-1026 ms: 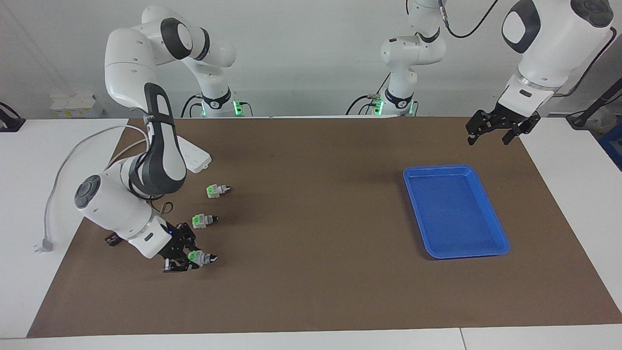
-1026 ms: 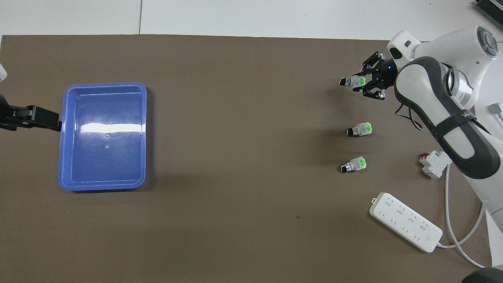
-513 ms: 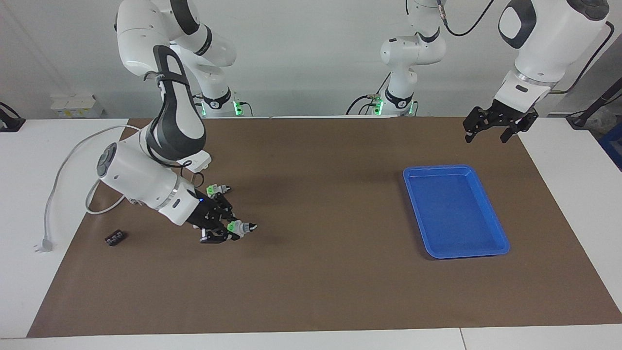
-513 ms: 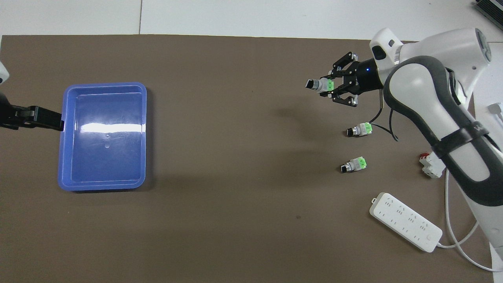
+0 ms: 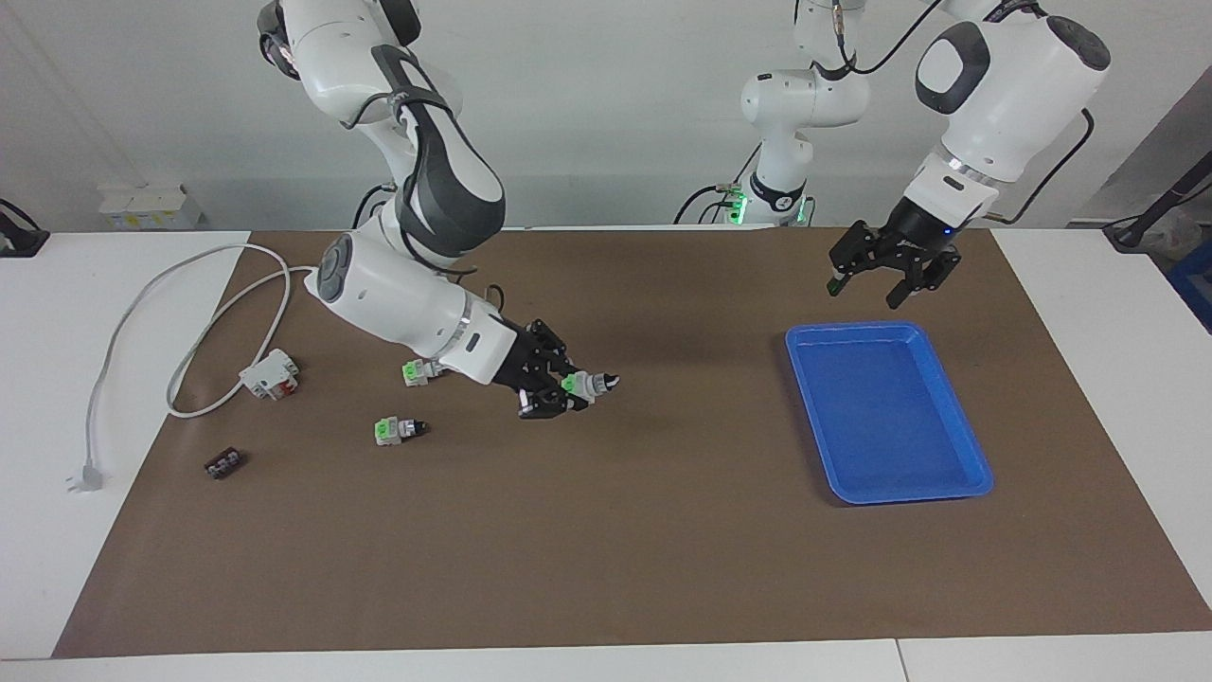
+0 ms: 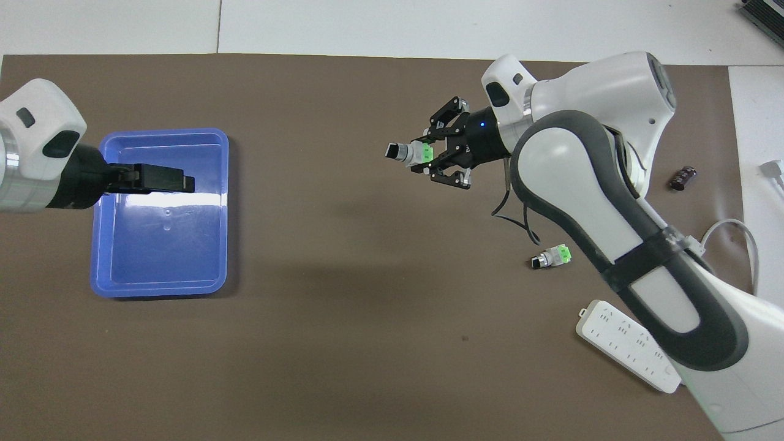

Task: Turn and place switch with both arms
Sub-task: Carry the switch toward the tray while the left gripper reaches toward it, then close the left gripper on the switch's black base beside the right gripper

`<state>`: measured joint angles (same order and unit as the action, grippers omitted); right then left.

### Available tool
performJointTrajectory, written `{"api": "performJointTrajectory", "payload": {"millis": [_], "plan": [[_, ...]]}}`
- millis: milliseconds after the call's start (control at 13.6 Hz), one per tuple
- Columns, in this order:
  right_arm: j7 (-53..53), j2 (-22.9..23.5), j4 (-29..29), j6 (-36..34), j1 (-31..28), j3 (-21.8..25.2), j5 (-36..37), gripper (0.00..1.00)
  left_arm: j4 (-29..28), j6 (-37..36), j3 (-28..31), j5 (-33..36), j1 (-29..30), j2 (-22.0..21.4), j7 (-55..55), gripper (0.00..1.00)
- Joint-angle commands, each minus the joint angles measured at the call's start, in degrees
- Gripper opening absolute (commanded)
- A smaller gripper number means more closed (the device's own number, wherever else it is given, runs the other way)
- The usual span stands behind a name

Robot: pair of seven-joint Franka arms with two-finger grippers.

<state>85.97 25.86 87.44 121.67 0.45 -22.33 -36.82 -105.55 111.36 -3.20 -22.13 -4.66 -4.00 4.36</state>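
My right gripper [image 5: 566,388] is shut on a switch [image 5: 589,382] by its green end and holds it in the air over the mat's middle, black knob pointing toward the left arm's end; both show in the overhead view (gripper [image 6: 427,153], switch [image 6: 401,151]). Two more switches lie on the mat at the right arm's end: one [image 5: 414,370] half hidden by the right arm, one [image 5: 393,430] farther from the robots. My left gripper [image 5: 864,287] is open and empty, raised over the blue tray; it also shows in the overhead view [image 6: 180,182].
The blue tray [image 5: 857,330] lies empty at the left arm's end. At the right arm's end lie a white-and-red block [image 5: 270,372], a small dark brown piece [image 5: 224,463], a white power strip [image 6: 625,352] and its grey cable with plug [image 5: 85,474].
My right gripper has lifted the switch off the mat and carried it toward the table's middle. My left gripper has swung in toward the middle, over the tray.
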Motion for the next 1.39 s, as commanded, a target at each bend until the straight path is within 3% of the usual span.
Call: {"api": "performJointTrajectory", "payload": {"millis": [0,293,586,1026,1319], "plan": [[-3.4,-3.1,2.1,2.8,2.6,0.1,-4.2,0.0,-4.0,5.9,0.7,-8.3,-3.7,-2.2,3.1,0.92],[-5.1,-4.6,3.1,7.7,6.8,0.1,-8.9,0.0,-6.5,11.7,0.7,-17.5,-7.0,-1.7,9.7,0.77],[-5.9,-4.9,4.4,13.8,10.9,0.1,-10.6,0.0,-6.2,12.1,0.8,-26.1,-7.3,-1.6,19.1,0.61],[-6.0,-4.9,4.4,14.0,11.2,0.1,-10.6,0.0,-5.9,12.7,0.9,-26.6,-6.6,0.1,29.6,0.53],[-6.0,-4.9,4.5,14.0,11.2,0.1,-10.6,0.0,-4.1,16.3,0.7,-26.4,-7.4,4.3,29.7,0.51]]}}
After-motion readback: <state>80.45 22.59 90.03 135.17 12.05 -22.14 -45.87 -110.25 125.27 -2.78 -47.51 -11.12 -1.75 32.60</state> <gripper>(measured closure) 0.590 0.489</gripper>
